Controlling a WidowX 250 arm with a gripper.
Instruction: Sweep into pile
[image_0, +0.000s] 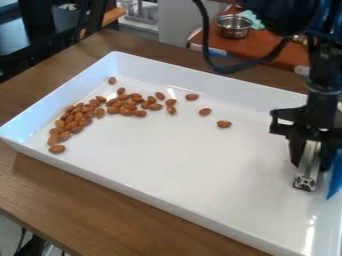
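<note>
At the right side of the camera view the black gripper (310, 156) hangs down over the right end of the white tray (194, 212). It is shut on a silver metal bar (308, 167), whose square end points down toward the tray floor. Something blue (336, 174), partly cut off by the view's edge, is beside the bar. Almonds (127, 109) lie in a loose curved band along the tray's far left part, densest near the left wall. A few lie apart to the right, such as a single almond (224, 124) near the middle.
The tray's raised walls surround the almonds, on a brown wooden table (87, 192). Behind stands a metal pot (233, 26) on a reddish-brown surface. A black cable (212, 55) loops down from the arm over the tray's far wall.
</note>
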